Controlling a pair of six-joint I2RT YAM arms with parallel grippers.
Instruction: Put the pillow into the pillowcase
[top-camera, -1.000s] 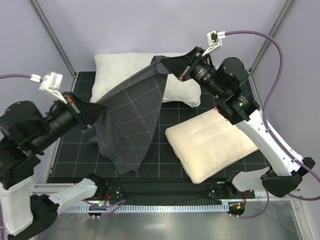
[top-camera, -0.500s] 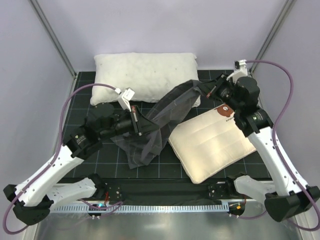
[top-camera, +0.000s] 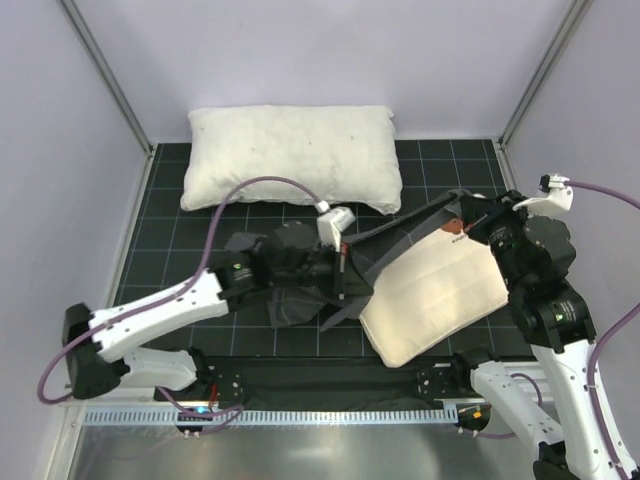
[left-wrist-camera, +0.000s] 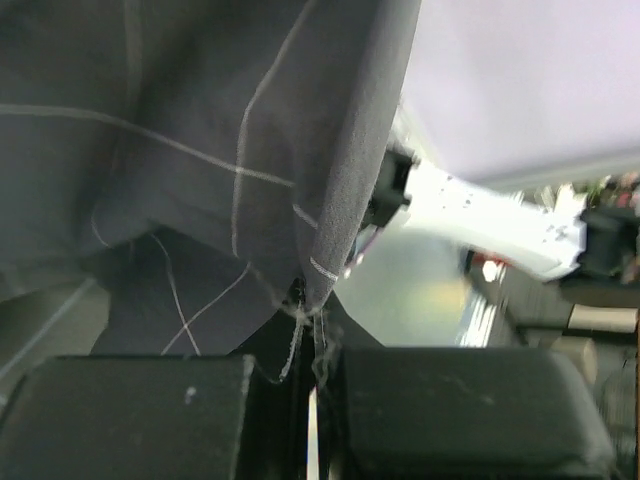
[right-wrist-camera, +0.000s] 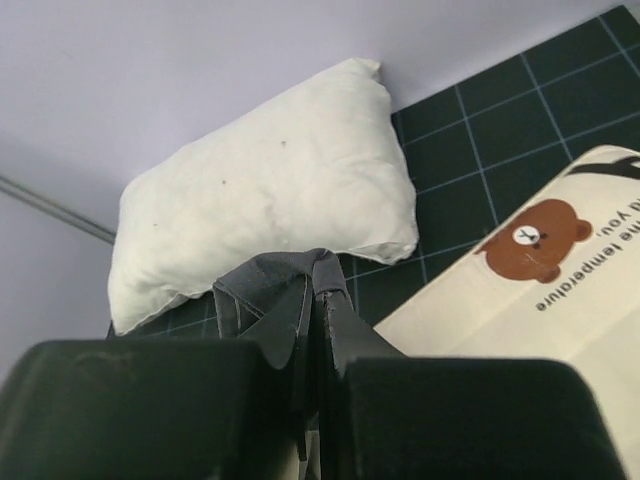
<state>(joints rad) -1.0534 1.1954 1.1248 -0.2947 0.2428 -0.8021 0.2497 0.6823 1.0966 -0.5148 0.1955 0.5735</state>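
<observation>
The cream pillow (top-camera: 440, 300) lies on the mat at the right; its bear print shows in the right wrist view (right-wrist-camera: 535, 245). The dark grey grid pillowcase (top-camera: 400, 232) is stretched between both grippers over the pillow's far-left edge, and its remainder is bunched on the mat by the left arm. My left gripper (top-camera: 345, 268) is shut on one edge of the pillowcase (left-wrist-camera: 200, 150), with frayed threads at the left gripper's (left-wrist-camera: 312, 350) tips. My right gripper (top-camera: 468, 215) is shut on another pillowcase edge (right-wrist-camera: 270, 285), with the right gripper's (right-wrist-camera: 320, 300) tips high above the pillow.
A larger plain white lumpy pillow (top-camera: 290, 155) lies at the back of the black grid mat (top-camera: 170, 230) and shows in the right wrist view (right-wrist-camera: 270, 180). Lilac walls and frame posts (top-camera: 105, 75) enclose the back and sides.
Both arms have come down and swung to the near right. The pillowcase, held high and hanging before, is now lower but still held well up, and stretched across the cream pillow's far-left edge.
</observation>
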